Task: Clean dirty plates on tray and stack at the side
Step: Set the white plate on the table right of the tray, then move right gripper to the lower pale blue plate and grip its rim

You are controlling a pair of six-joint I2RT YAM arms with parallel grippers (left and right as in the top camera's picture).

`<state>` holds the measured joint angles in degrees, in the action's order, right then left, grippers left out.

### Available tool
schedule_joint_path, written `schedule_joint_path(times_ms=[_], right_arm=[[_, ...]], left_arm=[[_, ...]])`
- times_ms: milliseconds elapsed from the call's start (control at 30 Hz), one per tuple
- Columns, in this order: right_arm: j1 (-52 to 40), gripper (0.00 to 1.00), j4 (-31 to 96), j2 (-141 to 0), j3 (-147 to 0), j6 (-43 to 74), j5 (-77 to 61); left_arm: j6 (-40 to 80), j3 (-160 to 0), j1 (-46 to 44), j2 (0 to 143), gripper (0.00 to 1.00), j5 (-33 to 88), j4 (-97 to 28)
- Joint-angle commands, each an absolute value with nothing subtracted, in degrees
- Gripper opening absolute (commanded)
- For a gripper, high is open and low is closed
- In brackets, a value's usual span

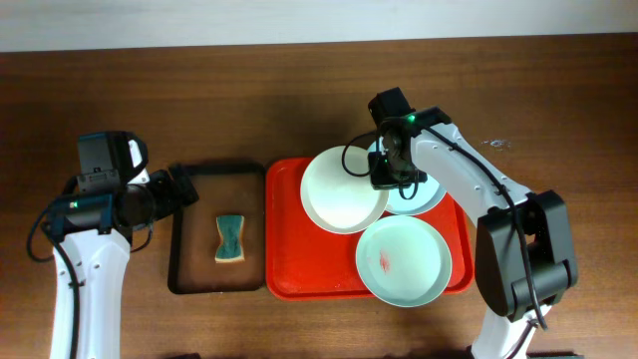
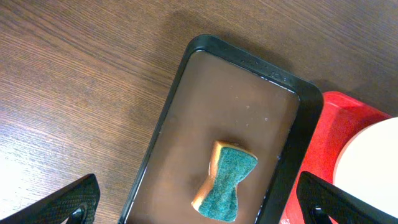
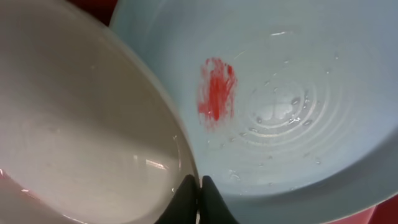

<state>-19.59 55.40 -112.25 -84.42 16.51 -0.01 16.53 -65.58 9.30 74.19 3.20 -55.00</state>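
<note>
The red tray (image 1: 289, 271) holds three plates. The white plate (image 1: 339, 194) lies at its back left, partly over the pale blue plate (image 1: 431, 195). The pale green plate (image 1: 411, 267) at the front right has a red smear (image 1: 386, 261). My right gripper (image 1: 384, 172) is shut on the white plate's rim (image 3: 81, 124), fingers pinched (image 3: 199, 194). The pale blue plate (image 3: 298, 74) beside it shows a red smear (image 3: 216, 90). My left gripper (image 1: 184, 189) is open and empty, fingers spread wide (image 2: 199, 198) above the sponge.
A narrow black tray (image 1: 179, 254) lies left of the red tray, with a green-and-yellow sponge (image 1: 230, 238) in it. In the left wrist view the sponge (image 2: 225, 180) sits on the black tray (image 2: 249, 59), with the red tray's edge (image 2: 329, 124) at right.
</note>
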Motion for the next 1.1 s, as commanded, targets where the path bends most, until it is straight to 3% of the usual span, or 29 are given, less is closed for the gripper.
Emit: schedule_joint_path(times_ms=[0,200,333,400,533,667,833,867,900,1000,1067], right_arm=[[-19.73,0.04,55.05,-112.22,-85.03,16.95,-4.03],[-16.05,0.04,55.29,-102.74,-87.50,16.99,-11.38],[-2.61,0.04,55.44,-100.57,-87.48,16.97,-30.04],[8.67,0.04,57.69,-100.60,-87.44,16.97,-34.09],[26.52,0.04,62.85,-100.64,-87.33,15.03,-32.12],[36.60,0.04,62.89,-100.66,-82.43,15.07,-17.65],[39.29,0.04,50.94,-100.66,-68.77,15.49,-17.28],[39.29,0.22,50.26,-100.66,-67.92,15.44,-17.28],[39.29,0.31,50.28,-100.66,-67.92,15.44,-17.28],[37.50,0.37,50.96,-100.66,-67.88,14.52,-17.54],[30.26,0.39,51.07,-100.66,-67.85,9.78,-17.76]], left_arm=[[16.93,-66.15,9.54,73.58,0.99,3.66,-54.94],[16.93,-66.15,9.54,73.58,0.99,3.66,-54.94],[16.93,-66.15,9.54,73.58,0.99,3.66,-54.94],[16.93,-66.15,9.54,73.58,0.99,3.66,-54.94],[16.93,-66.15,9.54,73.58,0.99,3.66,-54.94],[16.93,-66.15,9.54,73.58,0.99,3.66,-54.94],[16.93,-66.15,9.54,73.58,0.99,3.66,-54.94],[16.93,-66.15,9.54,73.58,0.99,3.66,-54.94],[16.93,-66.15,9.54,73.58,0.99,3.66,-54.94],[16.93,-66.15,9.54,73.58,0.99,3.66,-54.94],[16.93,-66.15,9.54,73.58,0.99,3.66,-54.94]])
